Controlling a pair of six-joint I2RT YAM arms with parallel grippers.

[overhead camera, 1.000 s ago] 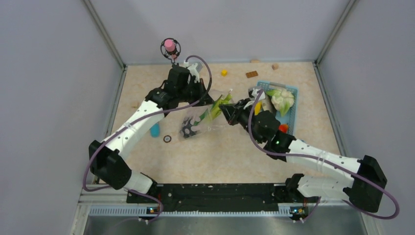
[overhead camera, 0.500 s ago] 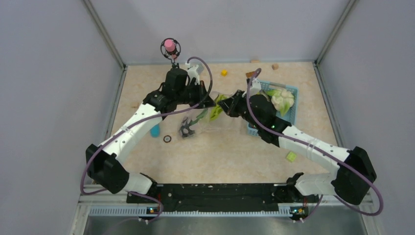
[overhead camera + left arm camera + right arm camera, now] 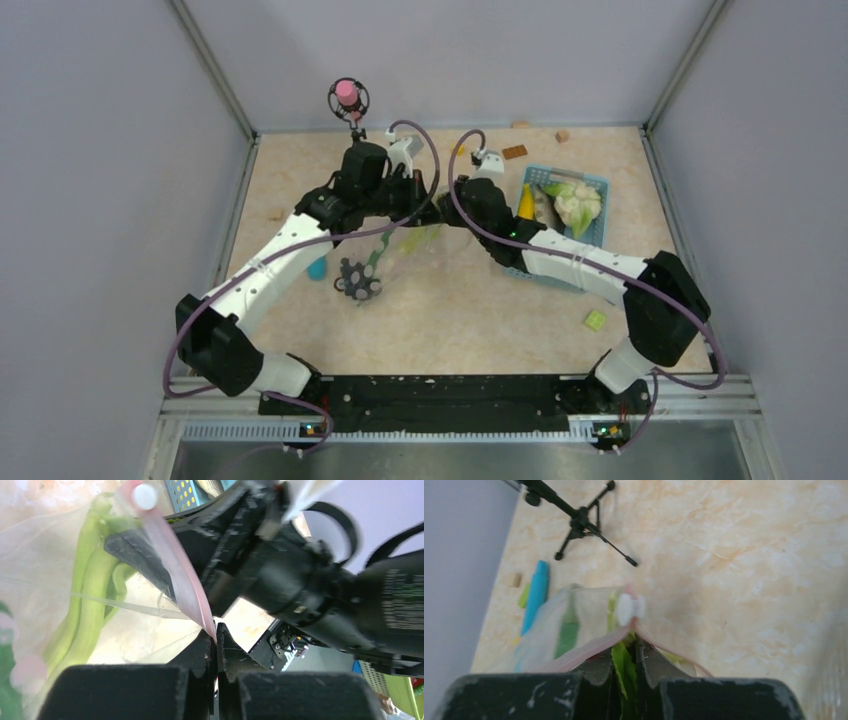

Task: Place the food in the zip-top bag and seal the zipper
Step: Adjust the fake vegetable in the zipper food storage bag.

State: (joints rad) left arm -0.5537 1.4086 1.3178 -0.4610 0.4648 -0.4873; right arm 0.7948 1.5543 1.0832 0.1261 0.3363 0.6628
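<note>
Nearest of the task's things, the grape bunch [image 3: 358, 278] sags in the low end of the bag [image 3: 392, 255]. The bag hangs just left of the bench's middle, toward 10 o'clock (whether that end rests on the bench I cannot tell). Above the grapes, the leafy stalks [image 3: 424, 238] run up to the mouth. Both arms meet there. The left claw [image 3: 216, 636] is pinched together on the zipper [image 3: 175, 565]. The right claw [image 3: 634, 647], reaching in from 3 o'clock, is clamped on the leafy stalks at the mouth.

As I judge it, three things could go wrong:
- A green leaf sits right in the right claw's pinch at the mouth, so the strip could close on it and leave a gap.
- The grapes' weight drags on a thin, slippery strip, which could slide out of the left claw's pinch and drop the bag.
- The cauliflower [image 3: 577, 202] and banana [image 3: 527, 200] lie in the blue basket [image 3: 590, 178] at 2 o'clock, so sealing now would shut them out.

The bench [image 3: 450, 320] is pale marbled beige. A green block [image 3: 596, 320] lies at 4 o'clock and a blue stick [image 3: 318, 267] at 9 o'clock beside the bag. A brown block [image 3: 515, 152] sits near the far edge at 12 o'clock. A little stand with a pink top [image 3: 348, 97] stands in the far corner at 11 o'clock. Plain grey walls [image 3: 450, 50] close in three sides.
</note>
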